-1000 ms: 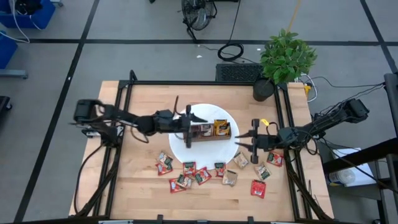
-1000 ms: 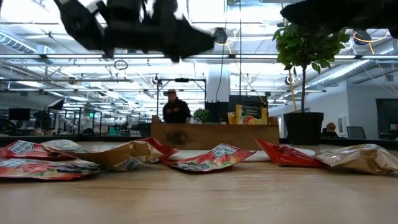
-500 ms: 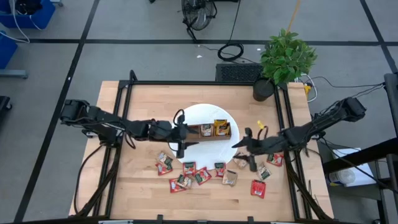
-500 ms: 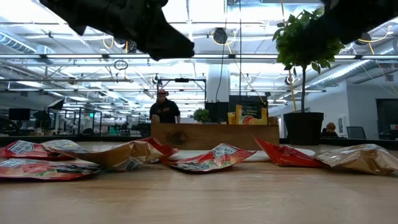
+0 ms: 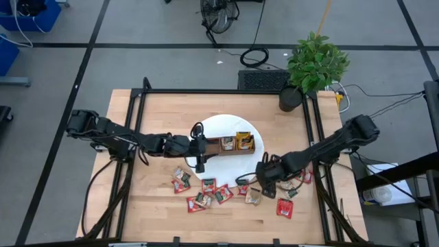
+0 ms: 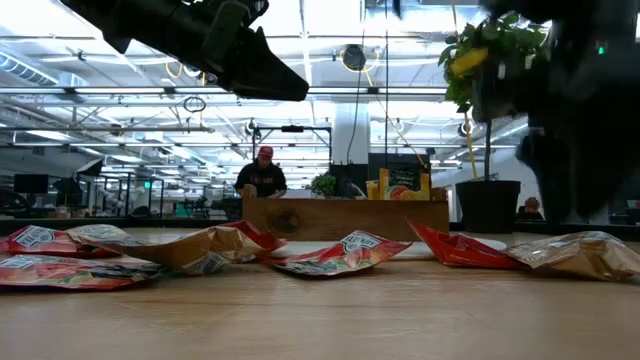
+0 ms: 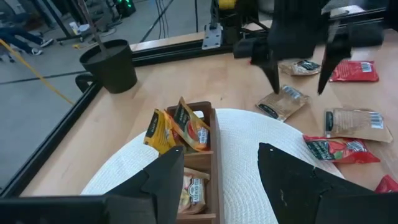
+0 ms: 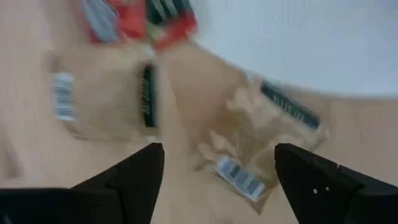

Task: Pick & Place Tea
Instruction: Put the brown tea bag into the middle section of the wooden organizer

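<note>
Right pincer (image 5: 261, 180) released, fingers spread above a tan tea sachet (image 8: 264, 127) on the table (image 5: 158, 110), left pincer (image 5: 199, 148) released, empty, over the white plate (image 5: 226, 125) beside the wooden tray (image 5: 230, 143), other sachets (image 5: 206, 192) scattered nearby

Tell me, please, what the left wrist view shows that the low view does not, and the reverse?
Only the left wrist view shows inside the wooden tray: yellow sachets upright in one compartment, on the white plate, and the right gripper open over a tan sachet. Only the low view shows the head of a person behind the table. Both share the tray, the black plant pot and loose sachets on the table.
</note>
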